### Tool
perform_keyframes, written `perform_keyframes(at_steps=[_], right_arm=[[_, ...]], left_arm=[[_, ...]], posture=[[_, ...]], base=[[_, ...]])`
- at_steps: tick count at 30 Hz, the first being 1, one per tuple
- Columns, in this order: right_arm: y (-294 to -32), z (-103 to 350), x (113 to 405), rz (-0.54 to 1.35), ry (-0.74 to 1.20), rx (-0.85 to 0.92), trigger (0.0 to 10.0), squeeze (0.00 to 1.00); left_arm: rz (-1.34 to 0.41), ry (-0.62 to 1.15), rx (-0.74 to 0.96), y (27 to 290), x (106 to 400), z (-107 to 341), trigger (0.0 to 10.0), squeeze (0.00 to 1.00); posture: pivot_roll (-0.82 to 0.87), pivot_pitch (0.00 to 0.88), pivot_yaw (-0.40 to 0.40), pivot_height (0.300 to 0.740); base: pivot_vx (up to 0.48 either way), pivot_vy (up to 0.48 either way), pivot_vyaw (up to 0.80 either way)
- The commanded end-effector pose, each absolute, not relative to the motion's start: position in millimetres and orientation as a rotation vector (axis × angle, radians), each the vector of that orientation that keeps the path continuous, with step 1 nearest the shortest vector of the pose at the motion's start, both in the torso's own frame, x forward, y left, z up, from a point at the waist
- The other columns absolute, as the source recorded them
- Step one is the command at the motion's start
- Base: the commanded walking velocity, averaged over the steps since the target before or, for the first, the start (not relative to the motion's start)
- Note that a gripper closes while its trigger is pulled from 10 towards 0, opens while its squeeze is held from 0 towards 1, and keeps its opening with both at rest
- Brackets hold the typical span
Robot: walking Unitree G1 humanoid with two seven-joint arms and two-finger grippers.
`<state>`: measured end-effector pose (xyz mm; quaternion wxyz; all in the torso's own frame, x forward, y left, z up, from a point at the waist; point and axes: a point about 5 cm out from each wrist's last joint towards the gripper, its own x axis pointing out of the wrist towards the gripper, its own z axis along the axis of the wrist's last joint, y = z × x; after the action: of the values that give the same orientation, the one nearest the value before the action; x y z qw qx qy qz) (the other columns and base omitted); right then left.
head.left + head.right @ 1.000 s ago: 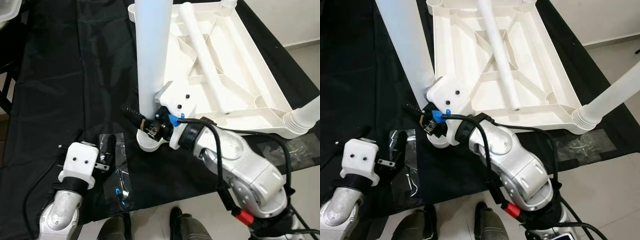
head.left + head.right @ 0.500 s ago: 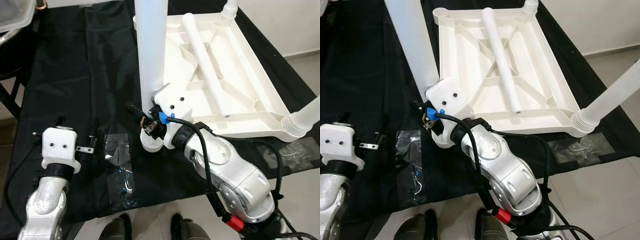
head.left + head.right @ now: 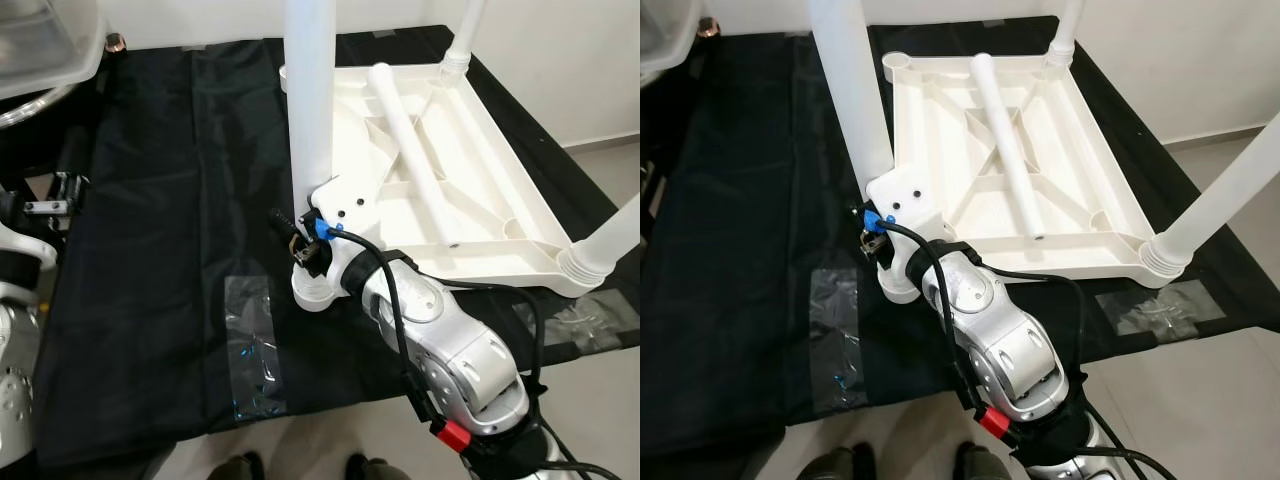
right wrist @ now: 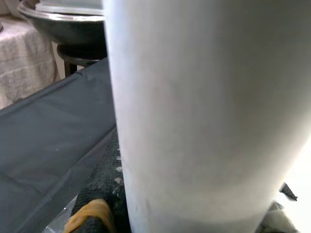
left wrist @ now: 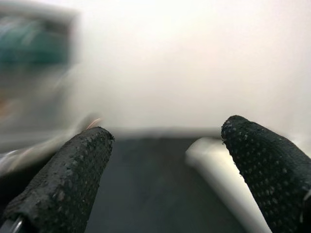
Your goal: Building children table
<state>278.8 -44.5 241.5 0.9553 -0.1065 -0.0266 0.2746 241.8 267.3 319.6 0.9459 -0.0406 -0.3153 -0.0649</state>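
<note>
While the left arm moves fast at the left edge of the counter (image 3: 150, 200), its left tool (image 5: 165, 165) points out over the black cover with both black fingers (image 5: 63, 179) spread wide, released, nothing between them; that wrist view is blurred. Clear tape patches (image 3: 255, 345) lie on the black cover near the front edge, left of centre. At centre, the right arm reaches forward and up from the front edge, elbow bent, wrist turned toward the left. The right tool (image 3: 300, 240) is pressed to the base of the upright white table leg (image 3: 312, 100); one finger shows beside the leg in the wrist view, and whether it is clenched I cannot tell. Leg stands upright in the front-left corner socket (image 3: 315, 292) of the upturned white tabletop (image 3: 500, 190). Tabletop lies on the right half of the counter, ribs up. A loose leg (image 3: 410, 150) lies across the ribs. Another fitted leg (image 3: 605, 240) stands at the front-right corner.
</note>
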Motion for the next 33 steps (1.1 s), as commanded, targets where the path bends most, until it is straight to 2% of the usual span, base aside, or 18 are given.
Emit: perform_keyframes(at_steps=[1, 3, 4, 5, 7, 10, 12, 13, 14, 27, 33], right_arm=[[-60.7, 185.5, 295.6, 0.426, 0.212, -0.296, 10.0, 0.00], [-60.7, 185.5, 295.6, 0.426, 0.212, -0.296, 10.0, 0.00], [-59.4, 185.3, 296.6, 0.426, 0.210, -0.297, 10.0, 0.00], [-59.4, 185.3, 296.6, 0.426, 0.210, -0.297, 10.0, 0.00], [-56.1, 185.9, 298.9, 0.430, 0.199, -0.297, 10.0, 0.00], [-56.1, 185.9, 298.9, 0.430, 0.199, -0.297, 10.0, 0.00], [-53.3, 186.1, 302.7, 0.427, 0.189, -0.300, 10.0, 0.00], [-53.3, 186.1, 302.7, 0.427, 0.189, -0.300, 10.0, 0.00], [-52.7, 186.8, 304.8, 0.422, 0.180, -0.302, 10.0, 0.00], [-50.3, 189.9, 307.4, 0.408, 0.145, -0.282, 10.0, 0.00], [-51.2, 189.8, 306.7, 0.404, 0.138, -0.284, 10.0, 0.00]], left_arm=[[-0.612, -0.727, -0.134, 231.0, 222.9, 353.8, 10.0, 0.00], [-0.612, -0.727, -0.134, 231.0, 222.9, 353.8, 10.0, 0.00], [-0.722, -0.721, -0.153, 220.1, 221.5, 358.4, 10.0, 0.00], [-0.722, -0.721, -0.153, 220.1, 221.5, 358.4, 10.0, 0.00], [-0.915, -0.680, -0.173, 200.4, 223.5, 362.5, 10.0, 0.00], [-0.915, -0.680, -0.173, 200.4, 223.5, 362.5, 10.0, 0.00], [-1.097, -0.633, -0.169, 181.0, 227.2, 368.9, 10.0, 0.00], [-1.097, -0.633, -0.169, 181.0, 227.2, 368.9, 10.0, 0.00], [-1.177, -0.591, -0.144, 166.6, 235.0, 372.4, 10.0, 0.00], [-1.080, -0.493, -0.031, 140.4, 268.2, 372.5, 10.0, 0.00], [-1.039, -0.468, -0.032, 139.3, 278.3, 373.1, 10.0, 0.00]], posture=[[0.03, 0.174, -0.033, 0.740], [0.03, 0.174, -0.033, 0.740], [0.03, 0.174, -0.033, 0.740], [0.03, 0.174, -0.033, 0.740], [0.04, 0.151, -0.028, 0.740], [0.04, 0.151, -0.028, 0.740], [0.03, 0.141, -0.026, 0.740], [0.03, 0.141, -0.026, 0.740], [0.03, 0.137, -0.022, 0.740], [0.03, 0.138, -0.004, 0.740], [0.02, 0.144, 0.009, 0.740]], base=[[0.000, 0.000, 0.00], [0.000, 0.000, 0.00], [0.000, 0.000, 0.00], [0.000, 0.000, 0.00], [0.000, 0.000, 0.00], [0.000, 0.000, 0.00], [0.000, 0.000, 0.00], [0.000, 0.000, 0.00], [0.000, 0.000, 0.00], [0.000, 0.000, 0.00], [0.000, 0.000, 0.00]])
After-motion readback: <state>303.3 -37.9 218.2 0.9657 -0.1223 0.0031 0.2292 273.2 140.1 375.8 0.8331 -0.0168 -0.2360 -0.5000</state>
